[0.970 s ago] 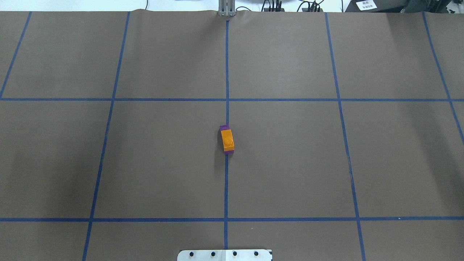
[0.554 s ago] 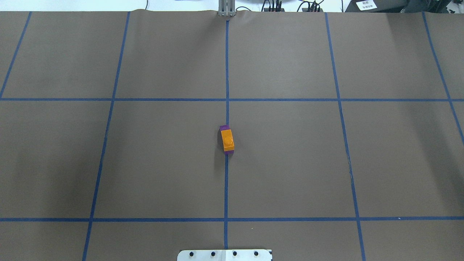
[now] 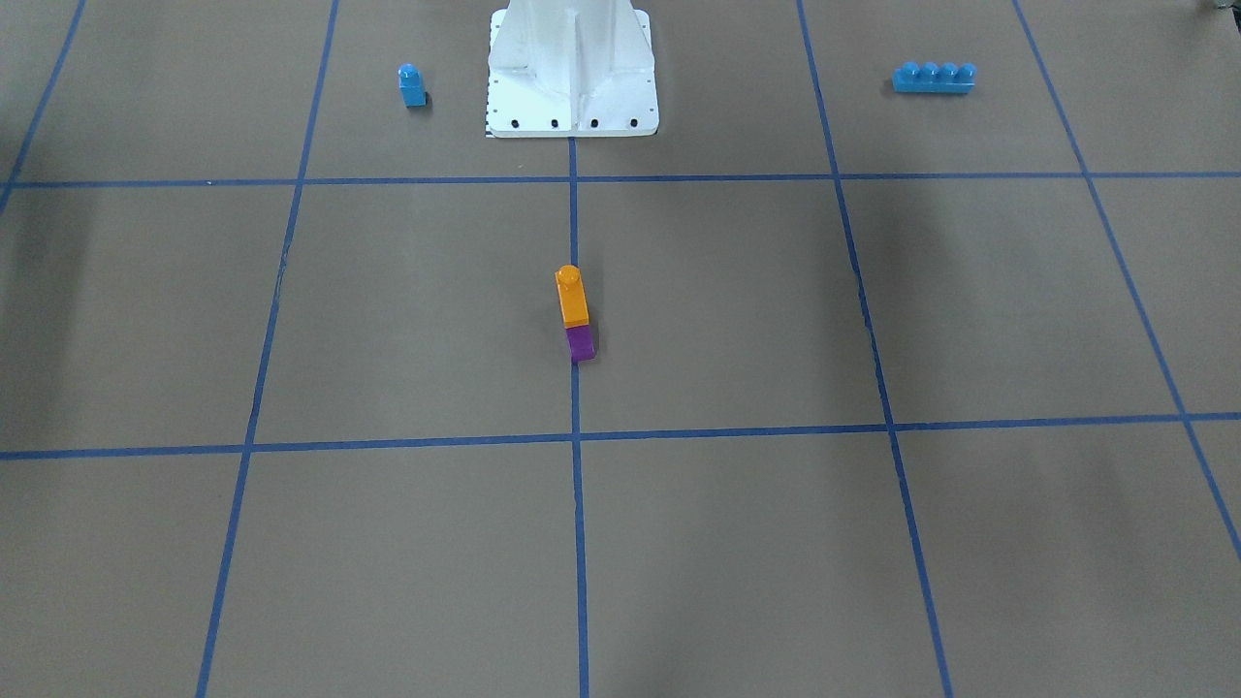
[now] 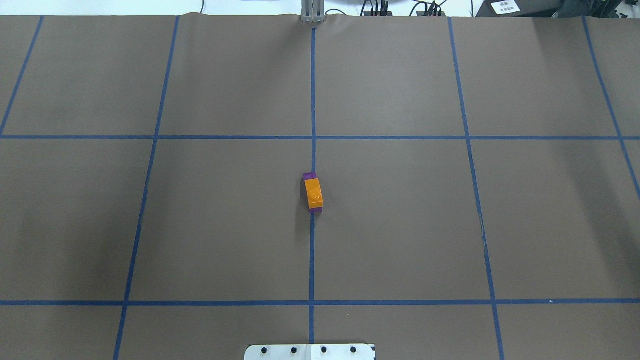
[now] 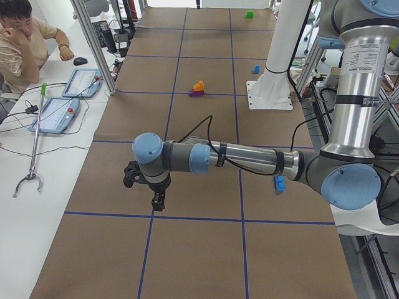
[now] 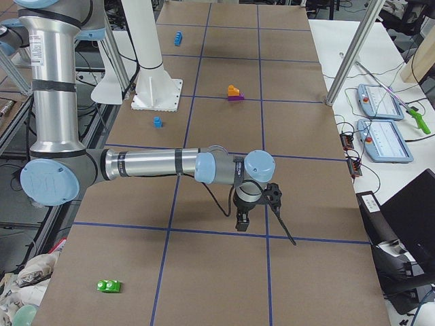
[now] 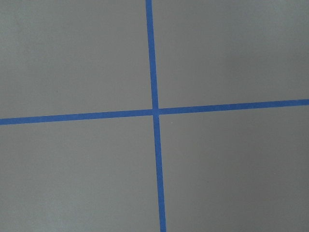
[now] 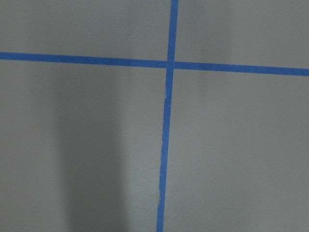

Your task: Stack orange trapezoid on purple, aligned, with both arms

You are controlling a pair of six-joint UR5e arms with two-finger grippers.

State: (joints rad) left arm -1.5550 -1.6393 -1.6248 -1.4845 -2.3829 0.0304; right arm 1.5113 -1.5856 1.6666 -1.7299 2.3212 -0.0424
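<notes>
The orange trapezoid [image 4: 313, 193] sits stacked on the purple brick [image 4: 310, 176] at the table's centre, on the middle blue tape line. The front view shows orange [image 3: 572, 296] on purple [image 3: 581, 343], stud up. No gripper touches the stack. My left gripper [image 5: 156, 203] hangs over the table far from the stack, at the left end. My right gripper [image 6: 241, 223] hangs likewise at the right end. Both show only in the side views, so I cannot tell whether they are open or shut. Both wrist views show only brown paper and blue tape.
A small blue brick [image 3: 412, 85] and a long blue four-stud brick [image 3: 934, 78] lie either side of the white pedestal [image 3: 572, 73]. A green brick [image 6: 109, 286] lies near the right end. An operator [image 5: 19, 37] sits beside the table.
</notes>
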